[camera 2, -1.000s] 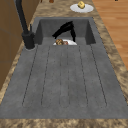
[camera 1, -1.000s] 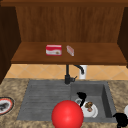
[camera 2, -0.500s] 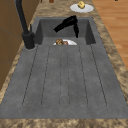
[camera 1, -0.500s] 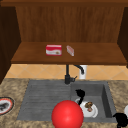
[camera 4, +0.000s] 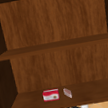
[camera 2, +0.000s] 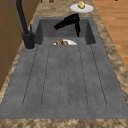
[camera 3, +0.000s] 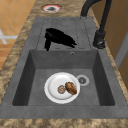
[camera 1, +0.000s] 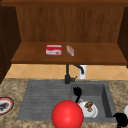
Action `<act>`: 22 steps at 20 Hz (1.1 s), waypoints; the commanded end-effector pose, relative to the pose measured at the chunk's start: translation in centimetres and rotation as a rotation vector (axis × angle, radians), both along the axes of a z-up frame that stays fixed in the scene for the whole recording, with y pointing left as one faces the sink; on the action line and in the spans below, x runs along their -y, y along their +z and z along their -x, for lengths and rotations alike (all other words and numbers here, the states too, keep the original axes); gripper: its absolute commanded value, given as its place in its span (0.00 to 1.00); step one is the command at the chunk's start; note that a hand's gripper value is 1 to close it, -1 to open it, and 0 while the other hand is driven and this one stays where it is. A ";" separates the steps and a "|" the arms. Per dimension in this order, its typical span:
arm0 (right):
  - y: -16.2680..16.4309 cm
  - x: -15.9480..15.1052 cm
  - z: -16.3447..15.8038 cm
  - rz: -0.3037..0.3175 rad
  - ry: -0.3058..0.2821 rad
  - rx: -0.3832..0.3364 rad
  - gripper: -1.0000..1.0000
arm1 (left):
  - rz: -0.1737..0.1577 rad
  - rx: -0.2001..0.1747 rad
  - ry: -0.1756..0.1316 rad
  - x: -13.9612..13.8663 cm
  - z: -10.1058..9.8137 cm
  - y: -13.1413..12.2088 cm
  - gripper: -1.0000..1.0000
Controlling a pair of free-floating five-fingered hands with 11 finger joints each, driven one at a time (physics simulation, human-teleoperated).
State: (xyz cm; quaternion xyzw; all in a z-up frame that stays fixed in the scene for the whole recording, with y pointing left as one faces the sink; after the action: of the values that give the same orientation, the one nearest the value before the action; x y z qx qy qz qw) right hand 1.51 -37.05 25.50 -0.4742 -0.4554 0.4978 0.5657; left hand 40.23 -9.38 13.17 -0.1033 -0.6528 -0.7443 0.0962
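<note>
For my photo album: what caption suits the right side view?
Black hand hovers above a sink basin holding a white plate of food.

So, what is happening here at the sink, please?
The left hand hangs over the sink basin, its fingers pointing forward, above and to the left of a white plate with bits of food. It holds nothing. The right hand floats by the counter's right edge. A red ball sits in front.

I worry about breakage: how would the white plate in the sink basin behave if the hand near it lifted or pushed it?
The white plate looks rigid and glazed, so likely slippery and breakable. It lies flat on the basin floor, so a push would probably slide it. The food on it sits loose and might roll if the left hand tilted it.
</note>
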 end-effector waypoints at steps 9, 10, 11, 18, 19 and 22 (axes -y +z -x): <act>0.0 0.0 0.0 0.000 0.000 0.000 0.50 | 0.091 0.033 -0.005 -6.8 0.0 3.6 0.00; 0.0 0.0 0.0 0.000 0.000 0.000 0.50 | 0.099 0.033 -0.005 -7.3 0.0 3.8 0.00; 0.0 0.0 0.0 0.000 0.000 0.000 0.50 | 0.106 0.032 -0.006 -7.9 0.0 4.1 0.00; 0.0 0.0 0.0 0.000 0.000 0.000 0.50 | 0.144 0.027 -0.010 -11.8 0.0 5.7 0.00; 0.0 0.0 0.0 0.000 0.000 0.000 0.50 | 0.150 0.035 -0.011 -12.3 0.0 5.8 0.00; 0.0 0.0 0.0 0.000 0.000 0.000 0.50 | 0.168 0.095 0.011 -13.2 0.6 5.5 0.00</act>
State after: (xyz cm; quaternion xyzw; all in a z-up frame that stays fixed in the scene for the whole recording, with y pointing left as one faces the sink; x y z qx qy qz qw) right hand 1.51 -37.05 25.50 -0.4742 -0.4554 0.4978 0.5657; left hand 40.07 2.89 18.74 -0.1027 -0.6779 -0.7235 0.0804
